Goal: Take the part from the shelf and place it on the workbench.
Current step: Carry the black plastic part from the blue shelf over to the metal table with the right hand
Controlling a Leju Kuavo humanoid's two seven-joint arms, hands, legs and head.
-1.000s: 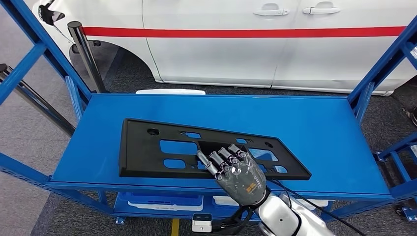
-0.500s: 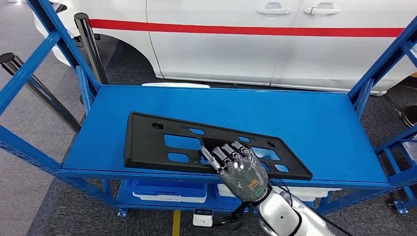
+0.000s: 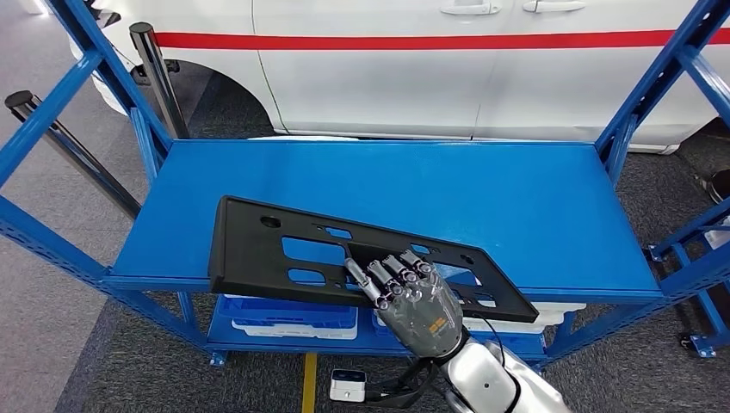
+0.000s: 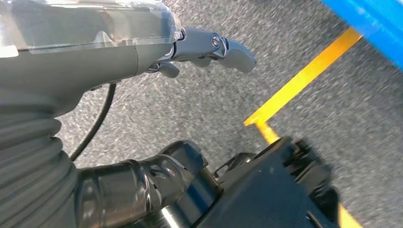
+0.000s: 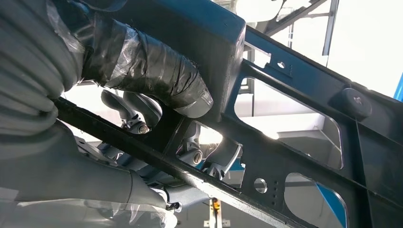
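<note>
The right hand [image 3: 419, 303] covers the near middle of the long flat black plastic part [image 3: 258, 249], and its thumb [image 5: 157, 71] lies hidden beneath the part in the head view. The white car [image 3: 448, 69] is cut off by the top edge. The left hand [image 4: 199, 47] is clearly seen; it is not closed.

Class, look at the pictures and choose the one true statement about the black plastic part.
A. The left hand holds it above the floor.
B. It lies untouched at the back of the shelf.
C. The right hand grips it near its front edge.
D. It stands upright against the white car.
C: the right hand grips the black part at its front edge, fingers on top in the head view, thumb pressed to its underside in the right wrist view.
</note>
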